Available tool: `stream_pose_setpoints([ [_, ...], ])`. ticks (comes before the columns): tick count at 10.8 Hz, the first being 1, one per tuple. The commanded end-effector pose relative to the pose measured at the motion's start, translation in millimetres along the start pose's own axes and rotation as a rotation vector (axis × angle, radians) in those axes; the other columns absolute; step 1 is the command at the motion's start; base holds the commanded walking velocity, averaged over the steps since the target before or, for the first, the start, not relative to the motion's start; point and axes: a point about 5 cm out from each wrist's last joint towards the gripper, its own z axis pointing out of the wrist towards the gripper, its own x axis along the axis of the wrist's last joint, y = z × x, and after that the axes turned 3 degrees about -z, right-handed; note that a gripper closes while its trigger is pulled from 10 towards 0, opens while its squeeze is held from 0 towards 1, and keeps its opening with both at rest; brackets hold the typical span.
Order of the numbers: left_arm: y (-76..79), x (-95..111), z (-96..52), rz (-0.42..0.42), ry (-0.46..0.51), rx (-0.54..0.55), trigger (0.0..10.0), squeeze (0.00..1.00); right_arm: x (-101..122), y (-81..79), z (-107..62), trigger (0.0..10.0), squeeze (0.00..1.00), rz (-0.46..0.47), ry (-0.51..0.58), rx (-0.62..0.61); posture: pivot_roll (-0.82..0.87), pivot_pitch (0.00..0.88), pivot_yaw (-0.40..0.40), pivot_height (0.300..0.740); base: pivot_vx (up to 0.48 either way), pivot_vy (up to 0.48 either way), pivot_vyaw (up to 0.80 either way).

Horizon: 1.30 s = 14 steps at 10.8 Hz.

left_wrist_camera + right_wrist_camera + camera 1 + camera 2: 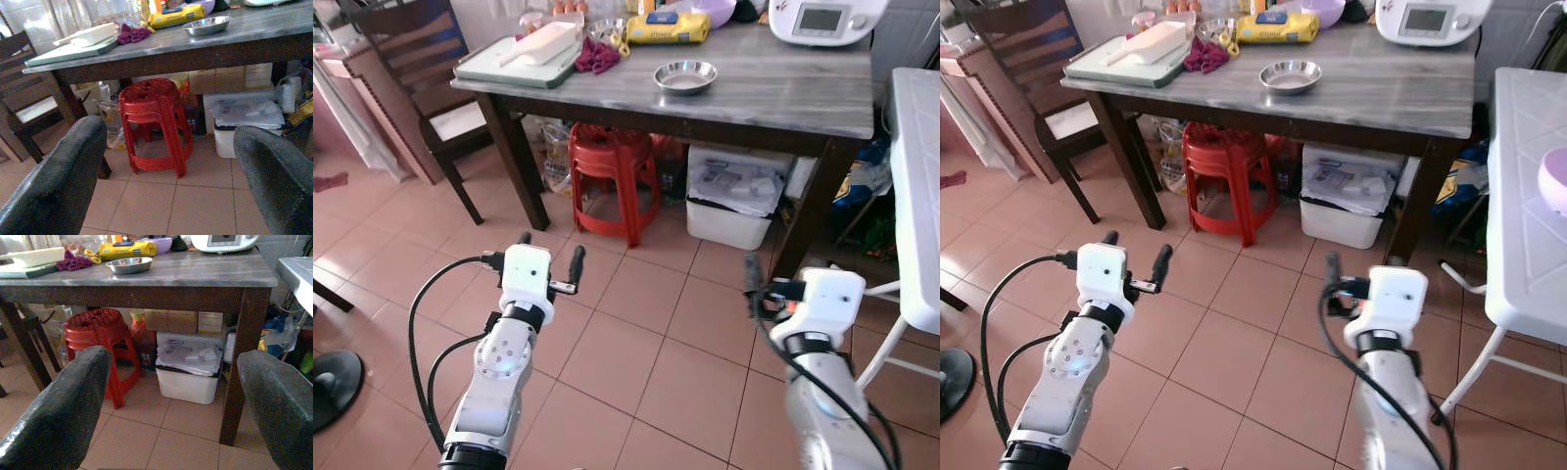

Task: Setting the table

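**Both grippers empty above the floor, steel bowl on the bench ahead**

Left gripper (550,251) is held out high above the tiled floor (636,343), in front of the bench (783,88), and its two black fingers stand apart with nothing between them. In its wrist view the two finger pads (58,181) are far from each other and the red stool shows between them. The right gripper (181,396) is also held out over the floor, near the right front leg of the bench; its fingers are wide apart too and hold nothing.

On the grey bench top a small steel bowl (685,76) stands alone near the front edge, about in the middle. Behind it lies a yellow packet (667,27), and left of that a purple cloth (597,56). At the left end of the bench a pale green tray (514,67) carries a white oblong box (546,43). A white kitchen machine (822,20) with a screen stands at the back right corner, and a purple bowl (710,10) is behind the packet.

Under the bench stand a stack of red plastic stools (612,176) and, to the right of it, a white bin (734,196) with papers on top. A dark wooden chair (421,69) is at the left end of the bench. A white plastic table (1523,196) is on the right side, and a pink bowl (1554,181) lies on it.
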Motion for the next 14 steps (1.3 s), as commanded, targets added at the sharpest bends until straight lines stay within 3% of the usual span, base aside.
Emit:
stream_pose_setpoints([
  [1,-0.7,3.5,0.1,0.012,0.017,-0.018,10.0,0.00,1.9,-2.3,0.7,10.0,0.00,0.014,0.003,0.009,-0.09,0.098,0.109,0.740,0.000,0.000,-0.44],
  [6,1.0,3.5,-1.3,-0.014,0.023,-0.035,10.0,0.00,2.4,-3.8,3.4,10.0,0.00,0.009,0.005,0.028,-0.08,0.096,0.096,0.740,0.000,-0.172,-0.45],
  [14,2.2,3.1,-0.5,-0.018,0.021,-0.058,10.0,0.00,1.5,-4.7,4.0,10.0,0.00,0.018,0.000,0.021,-0.09,0.098,0.108,0.740,0.000,-0.324,-0.12],
])
